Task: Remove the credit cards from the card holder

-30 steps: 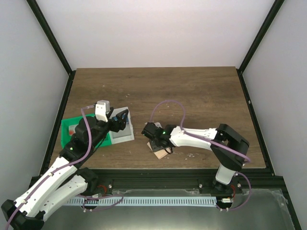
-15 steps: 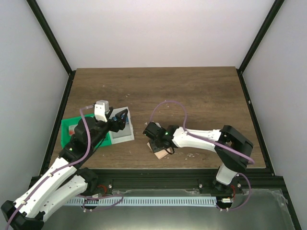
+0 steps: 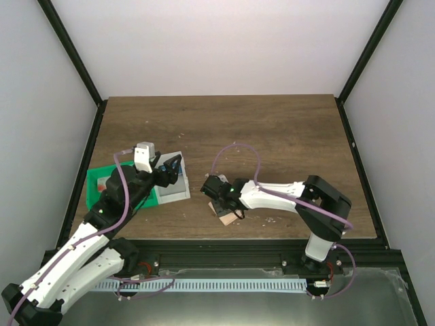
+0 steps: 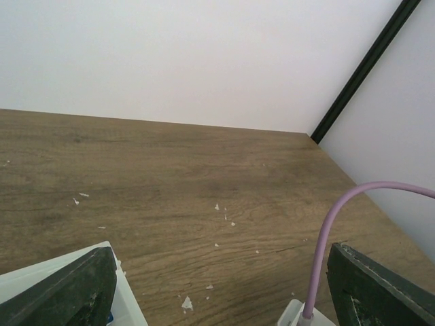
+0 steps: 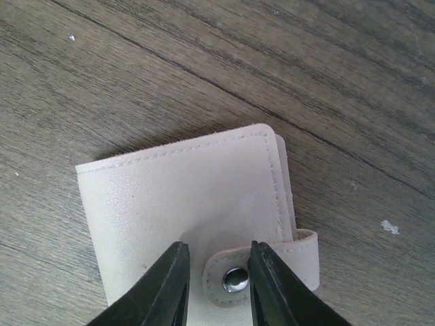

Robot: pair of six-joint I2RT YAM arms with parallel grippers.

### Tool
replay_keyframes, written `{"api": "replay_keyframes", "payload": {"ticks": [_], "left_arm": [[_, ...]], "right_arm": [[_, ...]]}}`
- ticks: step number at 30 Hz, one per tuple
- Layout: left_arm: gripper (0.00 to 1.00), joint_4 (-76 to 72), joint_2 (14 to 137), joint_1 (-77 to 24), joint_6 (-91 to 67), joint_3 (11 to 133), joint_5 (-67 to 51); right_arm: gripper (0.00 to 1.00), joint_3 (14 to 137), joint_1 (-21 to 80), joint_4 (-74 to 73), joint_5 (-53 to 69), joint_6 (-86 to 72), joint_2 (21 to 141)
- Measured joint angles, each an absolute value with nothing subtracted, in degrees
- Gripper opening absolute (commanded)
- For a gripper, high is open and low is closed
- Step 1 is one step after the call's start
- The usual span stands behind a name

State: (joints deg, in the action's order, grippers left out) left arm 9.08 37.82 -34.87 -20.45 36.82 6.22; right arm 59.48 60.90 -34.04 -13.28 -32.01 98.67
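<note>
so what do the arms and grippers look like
The left arm and right arm share white shell links with black joints and wrists. A thin purple cable loops along each. The left gripper and right gripper each have two dark, wedge-shaped fingers. A small green light shows on the right arm.

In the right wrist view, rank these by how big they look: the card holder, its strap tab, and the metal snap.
1. card holder
2. strap tab
3. metal snap
All three lie together, so nearness doesn't blur the order.
</note>
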Motion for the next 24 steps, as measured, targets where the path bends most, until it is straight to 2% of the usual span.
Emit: {"api": "replay_keyframes", "payload": {"ticks": [10, 16, 24], "left_arm": [[0.86, 9.1, 37.9, -34.9, -20.6, 36.6, 6.2], [0.86, 9.0, 38.0, -34.9, -20.6, 36.6, 6.2], [0.85, 8.7, 39.0, -34.9, -20.8, 36.6, 6.2]], "right_arm": [[0.25, 58.9, 61.1, -33.8, -13.4, -32.0, 98.5], [0.01, 58.0, 61.6, -33.1, -15.6, -32.8, 98.3], [0.0, 56.3, 61.7, -31.3, -17.0, -33.3, 97.1]]}}
